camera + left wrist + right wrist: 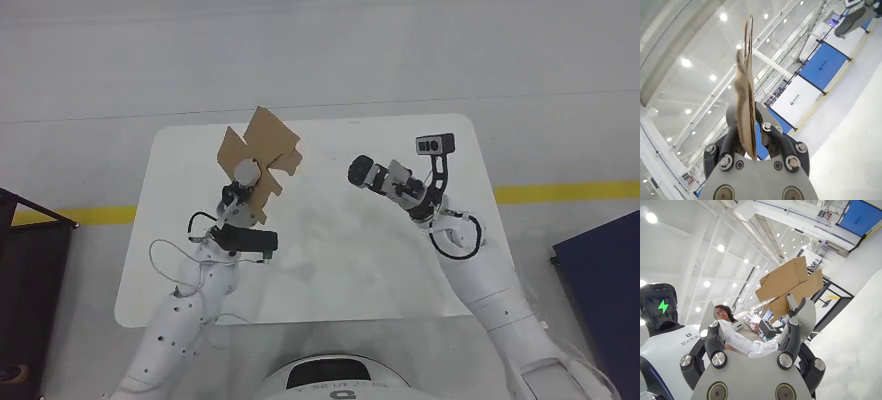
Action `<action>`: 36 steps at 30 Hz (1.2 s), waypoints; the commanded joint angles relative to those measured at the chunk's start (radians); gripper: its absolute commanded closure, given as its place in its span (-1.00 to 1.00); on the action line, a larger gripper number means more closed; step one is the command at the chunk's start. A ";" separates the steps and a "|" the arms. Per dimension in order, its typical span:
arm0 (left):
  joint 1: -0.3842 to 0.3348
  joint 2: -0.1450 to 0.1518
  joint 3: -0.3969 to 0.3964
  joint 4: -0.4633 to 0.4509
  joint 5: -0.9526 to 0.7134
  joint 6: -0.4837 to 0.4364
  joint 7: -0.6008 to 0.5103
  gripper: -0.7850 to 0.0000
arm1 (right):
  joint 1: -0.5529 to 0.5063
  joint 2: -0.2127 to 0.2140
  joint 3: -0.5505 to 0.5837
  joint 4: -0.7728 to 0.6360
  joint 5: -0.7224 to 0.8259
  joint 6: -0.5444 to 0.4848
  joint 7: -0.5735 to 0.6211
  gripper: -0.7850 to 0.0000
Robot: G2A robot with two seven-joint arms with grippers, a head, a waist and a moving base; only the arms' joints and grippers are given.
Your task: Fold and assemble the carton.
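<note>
One carton (262, 150), flat and not yet folded, stands above the table's (400, 270) left part, its lower edge pinched in the left gripper (243, 180), likely so both faces stay reachable. Right gripper (361, 171), well apart to the right, fingers spread and empty, faces the carton, probably to take a flap.

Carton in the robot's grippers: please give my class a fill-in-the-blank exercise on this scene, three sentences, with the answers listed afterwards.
1. The left gripper is ____ on the flat carton.
2. The right gripper is ____ and holds nothing.
3. The carton is held ____ the white table, not resting on it.
Missing words: shut; open; above.
</note>
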State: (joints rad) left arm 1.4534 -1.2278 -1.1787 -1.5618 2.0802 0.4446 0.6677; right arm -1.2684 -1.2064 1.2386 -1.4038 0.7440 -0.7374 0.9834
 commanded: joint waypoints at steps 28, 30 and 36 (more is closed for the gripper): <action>0.142 0.067 -0.249 -0.406 -1.225 -1.206 -1.049 1.00 | 0.061 0.005 0.021 0.011 -1.000 -0.115 -0.376 -1.00; 0.148 0.071 -0.262 -0.398 -1.282 -1.225 -1.049 1.00 | 0.073 0.004 -0.010 0.015 -0.966 -0.159 -0.346 -1.00; 0.129 0.082 -0.264 -0.370 -1.545 -1.182 -1.161 1.00 | 0.126 0.012 -0.065 0.058 -0.754 -0.270 -0.241 -1.00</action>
State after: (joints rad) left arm 1.5894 -1.1478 -1.4450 -1.9336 0.5870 -0.7517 -0.4555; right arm -1.1503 -1.1958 1.1800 -1.3508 -0.0516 -0.9907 0.7252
